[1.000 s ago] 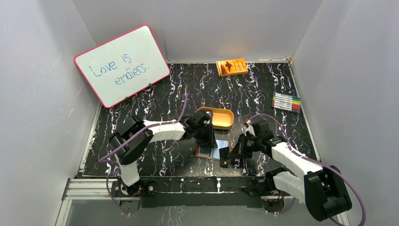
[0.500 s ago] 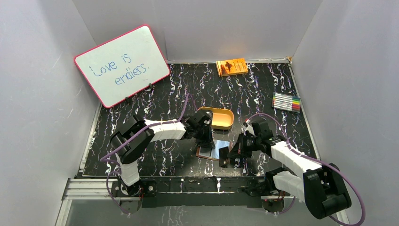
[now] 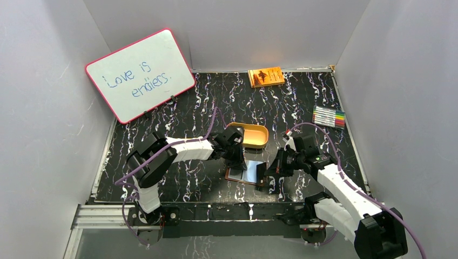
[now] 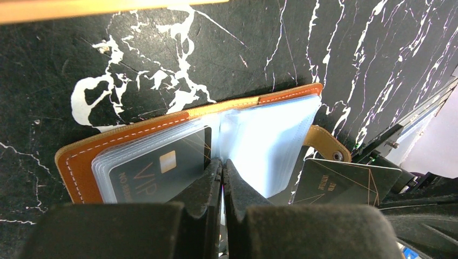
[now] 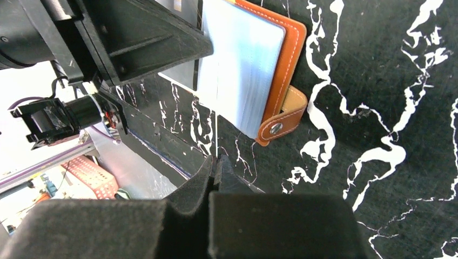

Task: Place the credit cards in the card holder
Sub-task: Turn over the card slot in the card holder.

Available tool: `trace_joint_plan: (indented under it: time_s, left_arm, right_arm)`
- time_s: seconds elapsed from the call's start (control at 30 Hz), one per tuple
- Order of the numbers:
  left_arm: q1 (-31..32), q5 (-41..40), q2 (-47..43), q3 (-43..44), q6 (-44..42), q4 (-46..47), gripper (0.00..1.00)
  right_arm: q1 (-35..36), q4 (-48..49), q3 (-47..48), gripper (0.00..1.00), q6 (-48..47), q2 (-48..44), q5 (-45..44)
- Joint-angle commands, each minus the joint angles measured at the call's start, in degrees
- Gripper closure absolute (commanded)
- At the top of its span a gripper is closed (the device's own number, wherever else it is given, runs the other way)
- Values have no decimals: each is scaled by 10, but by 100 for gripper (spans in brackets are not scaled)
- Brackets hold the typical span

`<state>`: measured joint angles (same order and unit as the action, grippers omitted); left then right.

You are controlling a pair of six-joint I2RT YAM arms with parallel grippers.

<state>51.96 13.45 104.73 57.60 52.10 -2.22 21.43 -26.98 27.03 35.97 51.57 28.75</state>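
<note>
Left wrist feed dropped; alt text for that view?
Open brown card holder on black marbled table, a dark VIP card sleeved inside; the left claw is shut at its centre fold. A second dark card shows beside the snap strap.

Left arm [image 3: 186, 148] and right arm [image 3: 341, 186] reach inward (wrists angled down); left gripper [image 4: 222, 161] and right gripper [image 5: 214, 158] both clamped closed

Your surface [image 3: 297, 97] is black with white veins, and the tan tray [image 3: 254, 135] sits near its middle. On the tray's near side, just beside it, the card holder [image 3: 247, 171] lies open. The orange book [image 3: 265, 76] lies beyond the tray at the far edge, the marker pack [image 3: 329, 116] off to the tray's right, and the whiteboard [image 3: 139, 74] stands propped far to its left.
</note>
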Motion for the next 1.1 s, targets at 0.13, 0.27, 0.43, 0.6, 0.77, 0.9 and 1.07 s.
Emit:
trace_joint_plan:
  time_s: [0.13, 0.27, 0.43, 0.6, 0.77, 0.9, 1.07]
  left_arm:
    - [3, -62, 24, -23, -11, -71, 100]
    - [3, -63, 23, -23, -9, -71, 100]
    - [3, -63, 24, -24, -9, -70, 100]
    - [3, -63, 24, -23, -10, -72, 100]
    - [4, -62, 25, -24, -9, -71, 100]
    - [3, -63, 24, -26, -9, -71, 100]
    - [3, -63, 25, -28, -9, -71, 100]
  right_arm:
    - [1, -26, -2, 100, -13, 3, -2]
    - [1, -29, -10, 100, -14, 13, -7]
    - [1, -27, -17, 100, -11, 14, -17]
    - [0, -27, -20, 100, -13, 18, -17]
    - [0, -22, -24, 100, -11, 20, -17]
    - [0, -33, -17, 100, -8, 7, -36]
    - [0, -35, -20, 100, -4, 0, -40]
